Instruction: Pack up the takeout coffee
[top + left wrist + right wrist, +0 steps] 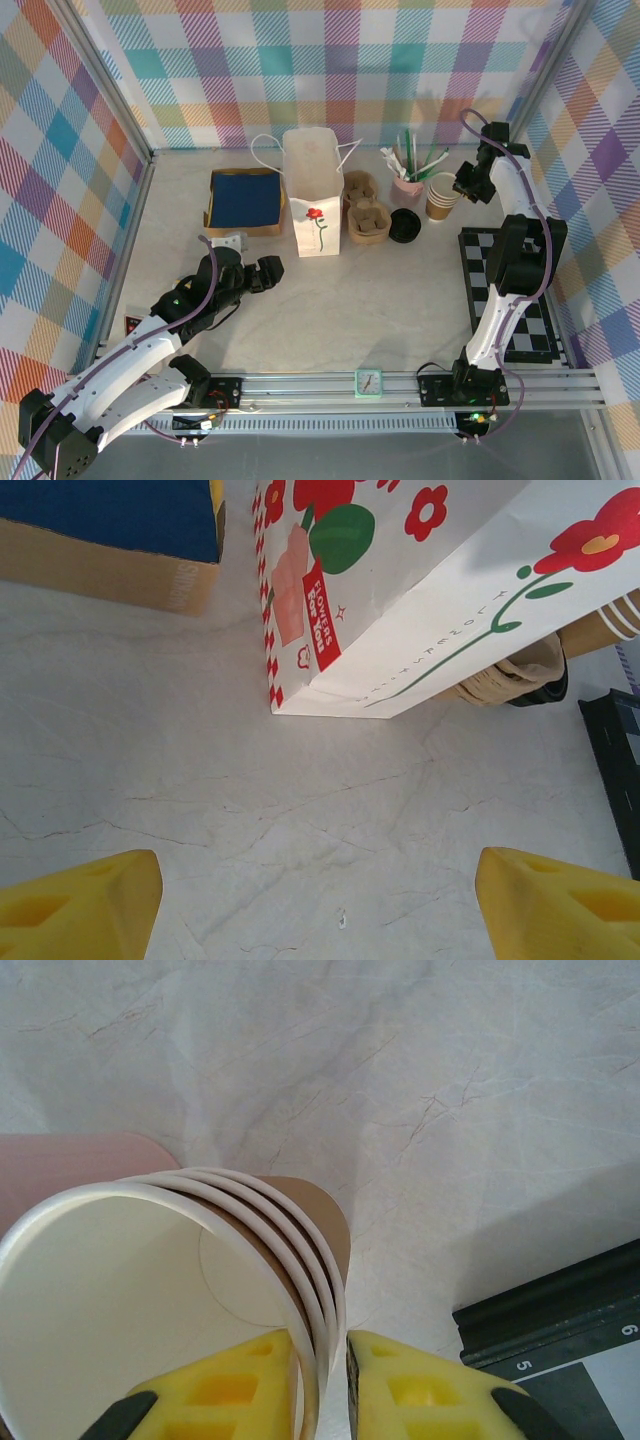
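Right wrist view: right hand [320, 1360] pinches the rim of the cups [150, 1290], left hand [320, 905] hangs open near the bag [420, 580]; next, probably, lifting the whole stack cleanly free.

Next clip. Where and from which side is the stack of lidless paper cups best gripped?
Probably pinch the cup stack at its rim wall from above, one finger inside, one outside: it stands upright, mouth open upward. The right gripper is placed so.
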Available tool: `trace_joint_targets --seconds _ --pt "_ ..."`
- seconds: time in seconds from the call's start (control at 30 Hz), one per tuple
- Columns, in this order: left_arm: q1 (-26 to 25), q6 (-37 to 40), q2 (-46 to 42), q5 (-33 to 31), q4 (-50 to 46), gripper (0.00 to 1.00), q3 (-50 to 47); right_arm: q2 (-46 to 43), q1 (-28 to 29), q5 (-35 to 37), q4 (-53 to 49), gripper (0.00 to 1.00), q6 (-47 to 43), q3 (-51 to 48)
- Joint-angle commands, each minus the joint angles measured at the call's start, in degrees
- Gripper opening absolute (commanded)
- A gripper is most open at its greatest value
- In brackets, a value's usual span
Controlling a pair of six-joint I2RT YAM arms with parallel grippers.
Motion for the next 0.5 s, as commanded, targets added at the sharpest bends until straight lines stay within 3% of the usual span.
trace_joint_targets --seconds 0.0,0.47 --pt "-0.6 0.2 -0.8 -0.9 -1.5 0.82 1.1 -1.3 0.4 0.5 -1.4 0.22 -0.7 0.4" --pt "-0.6 0.2 -2.2 -1.7 -2.5 0.82 1.0 -2.3 0.5 0.8 -1.6 0.08 -0.7 0.1"
